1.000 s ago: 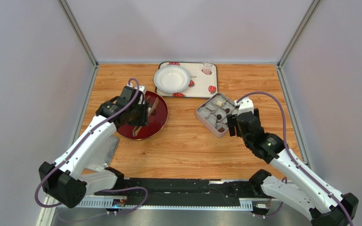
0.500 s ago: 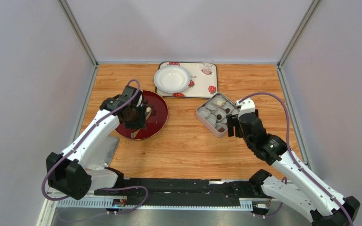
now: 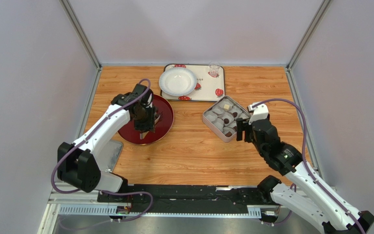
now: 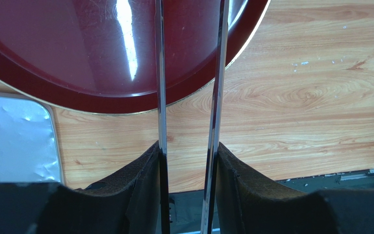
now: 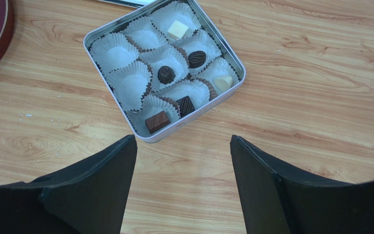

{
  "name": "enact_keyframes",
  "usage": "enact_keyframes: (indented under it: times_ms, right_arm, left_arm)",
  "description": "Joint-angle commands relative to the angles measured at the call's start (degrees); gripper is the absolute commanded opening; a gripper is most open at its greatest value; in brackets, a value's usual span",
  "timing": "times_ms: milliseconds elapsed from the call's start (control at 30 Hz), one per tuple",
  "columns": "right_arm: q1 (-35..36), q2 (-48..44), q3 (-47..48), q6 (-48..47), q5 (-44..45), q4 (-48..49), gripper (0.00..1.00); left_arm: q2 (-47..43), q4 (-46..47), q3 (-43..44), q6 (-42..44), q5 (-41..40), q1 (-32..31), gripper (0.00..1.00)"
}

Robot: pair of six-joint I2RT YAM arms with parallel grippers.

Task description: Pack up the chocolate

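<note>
Now the left pincer (image 4: 189, 148) pinches a pair of thin metal tongs (image 4: 160, 97), whose blades run up the frame and over the near rim of the red plate (image 4: 77, 58). The right pincer (image 5: 183, 141) is spread wide with nothing between its fingers. It hangs low in the frame, just below the square tin (image 5: 150, 138) on the table (image 5: 296, 107). Six pieces of chocolate (image 5: 165, 74), four dark and two cream, sit in paper cups (image 5: 113, 53) toward the tin's right side.
</note>
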Motion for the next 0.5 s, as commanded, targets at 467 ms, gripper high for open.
enact_keyframes:
  times_ms: [467]
  right_arm:
    - [0.12,-3.69,-0.50,0.89,0.65,3.55,0.75]
  left_arm:
    - [7.13,1.20,3.84,1.61,-3.52,0.25,0.46]
